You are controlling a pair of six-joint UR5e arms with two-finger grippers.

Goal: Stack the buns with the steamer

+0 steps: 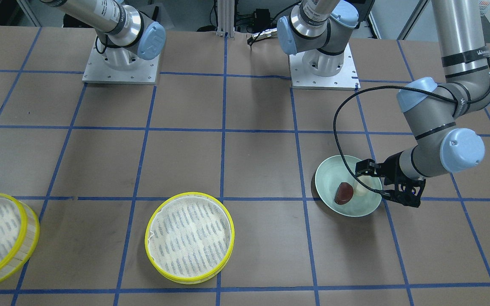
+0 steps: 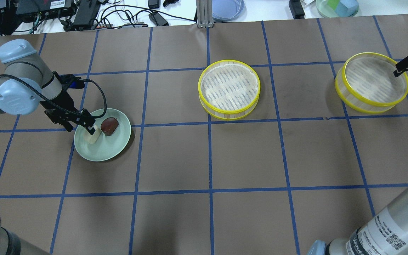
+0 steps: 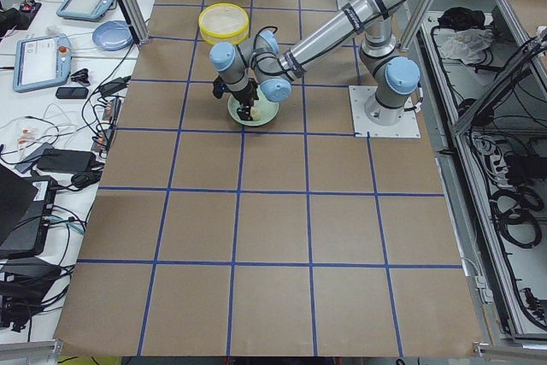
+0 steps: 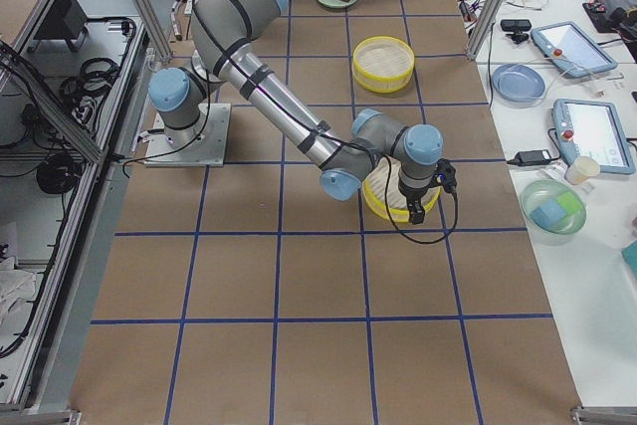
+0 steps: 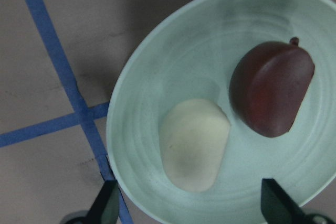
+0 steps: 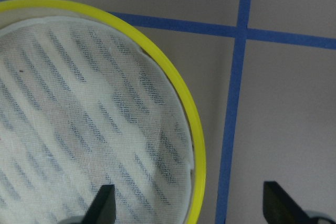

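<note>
A cream-white bun (image 5: 194, 145) and a dark reddish-brown bun (image 5: 270, 90) lie side by side on a pale green plate (image 5: 220, 40). In the overhead view the cream bun (image 2: 93, 137) is left of the brown one (image 2: 109, 125). My left gripper (image 5: 191, 205) is open just above the plate (image 2: 105, 152), its fingers on either side of the cream bun. My right gripper (image 6: 189, 208) is open and empty above the rim of a yellow steamer basket (image 6: 79, 119) at the table's right (image 2: 370, 81).
A second yellow steamer basket (image 2: 229, 88) with a white cloth liner stands mid-table, empty. Blue tape lines grid the brown table. Cables, tablets and bowls lie beyond the table's far edge (image 2: 225, 7).
</note>
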